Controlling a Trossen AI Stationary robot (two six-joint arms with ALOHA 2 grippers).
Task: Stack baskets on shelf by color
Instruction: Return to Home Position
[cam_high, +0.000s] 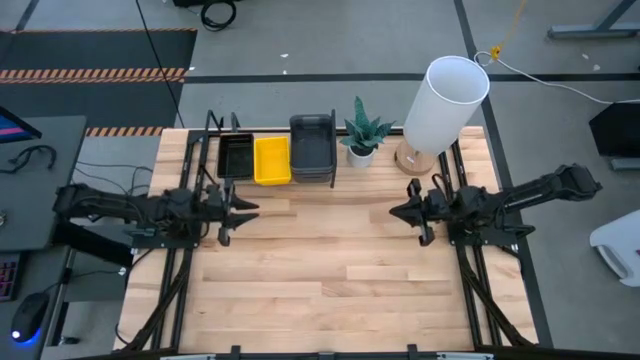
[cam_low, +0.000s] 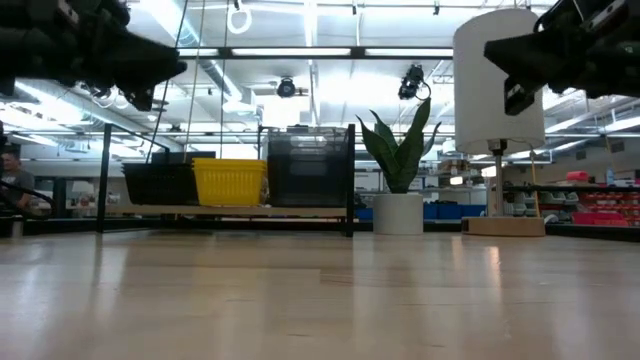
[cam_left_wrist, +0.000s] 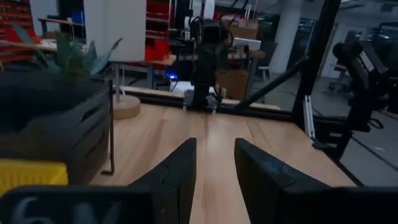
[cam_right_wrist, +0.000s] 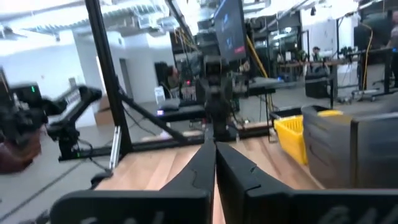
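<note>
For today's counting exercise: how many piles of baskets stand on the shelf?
3: the black pile at the left, the yellow pile in the middle, the dark grey pile next to the plant. Anything nested inside each may be hidden.

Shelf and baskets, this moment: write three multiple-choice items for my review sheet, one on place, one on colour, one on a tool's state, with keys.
1. Where does the bright yellow plastic basket stack stand on the pale wooden shelf?
A. between the black perforated stack and the dark grey rounded stack
B. left of the black one
C. in a tool

2. Which stack stands nearest the green potted plant?
A. yellow
B. black
C. dark grey

3. The left tool is:
A. shut on a basket
B. open and empty
C. shut on the plant

Key: A, the high view shows yellow in the middle; C, grey adjoins the plant there; B, the left wrist view shows bare wood between its fingers. The right tool is shut, over the table's right side.
</note>
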